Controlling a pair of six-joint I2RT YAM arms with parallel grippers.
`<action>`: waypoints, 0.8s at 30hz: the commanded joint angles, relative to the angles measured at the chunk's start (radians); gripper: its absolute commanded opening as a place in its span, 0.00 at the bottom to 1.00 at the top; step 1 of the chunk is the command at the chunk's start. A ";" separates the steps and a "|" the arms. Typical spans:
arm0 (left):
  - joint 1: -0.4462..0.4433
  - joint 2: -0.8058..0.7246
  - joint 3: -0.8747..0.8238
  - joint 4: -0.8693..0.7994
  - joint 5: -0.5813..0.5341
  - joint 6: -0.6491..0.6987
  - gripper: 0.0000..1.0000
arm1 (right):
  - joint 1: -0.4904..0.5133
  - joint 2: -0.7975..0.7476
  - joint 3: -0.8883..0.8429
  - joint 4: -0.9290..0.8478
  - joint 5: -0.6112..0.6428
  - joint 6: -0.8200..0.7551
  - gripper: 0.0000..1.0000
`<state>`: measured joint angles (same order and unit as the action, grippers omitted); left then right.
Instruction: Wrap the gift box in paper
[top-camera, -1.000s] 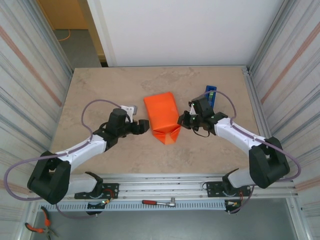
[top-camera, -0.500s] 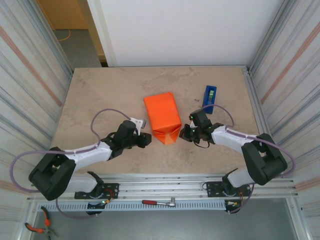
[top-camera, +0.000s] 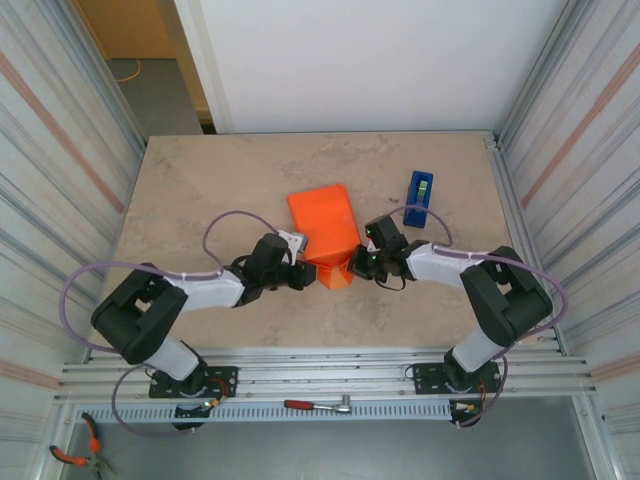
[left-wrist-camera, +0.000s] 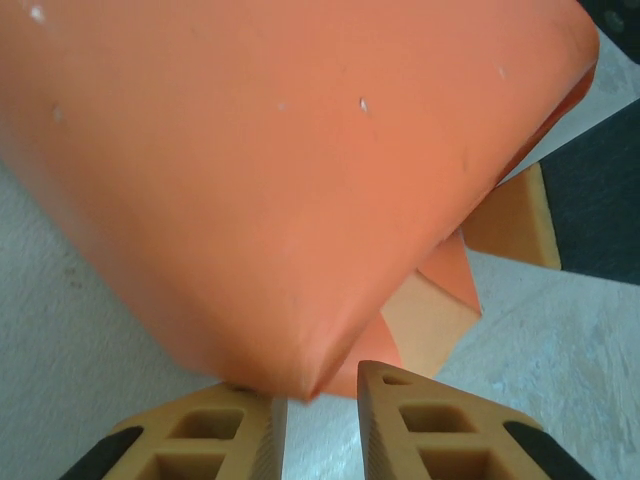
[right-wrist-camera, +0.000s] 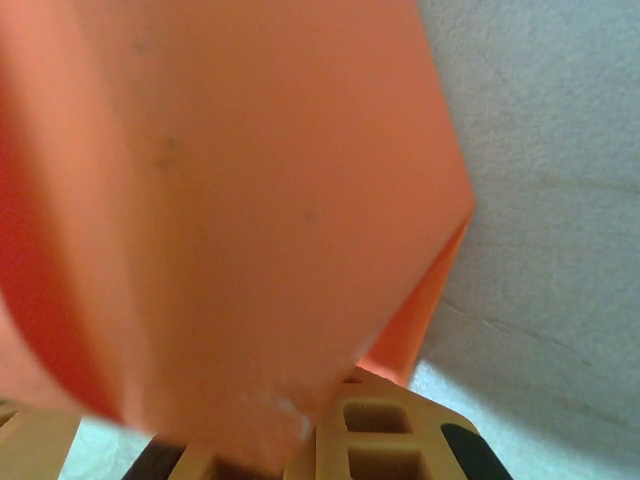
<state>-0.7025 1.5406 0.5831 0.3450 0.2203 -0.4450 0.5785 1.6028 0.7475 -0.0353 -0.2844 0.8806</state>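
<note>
Thin bright orange paper sheet (top-camera: 325, 228) is lying folded into a boxy parcel near the middle of the beige stone-look bench (top-camera: 200, 190), its near end tapering to a loose pointed flap. Left gripper (top-camera: 303, 277) is reaching in low from the left at that flap's corner, jaws standing a narrow gap apart; cannot tell if they are pinching paper. Right gripper (top-camera: 358, 263) is sitting at the parcel's near right edge, jaws closed, paper crowding its wrist view. Small blue tape dispenser (top-camera: 419, 198) is standing apart, right of the parcel.
</note>
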 joint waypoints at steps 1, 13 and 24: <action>-0.009 0.027 0.035 0.035 0.011 0.027 0.26 | 0.010 0.020 0.027 0.006 0.005 0.012 0.00; -0.008 -0.145 -0.031 -0.020 0.024 0.028 0.34 | 0.035 -0.174 -0.053 -0.121 0.080 0.043 0.00; 0.022 -0.390 -0.068 -0.155 -0.097 0.067 0.69 | 0.094 -0.235 -0.082 -0.219 0.177 0.074 0.51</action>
<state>-0.6949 1.1957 0.5270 0.2443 0.1738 -0.4004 0.6575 1.3903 0.6765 -0.1967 -0.1543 0.9394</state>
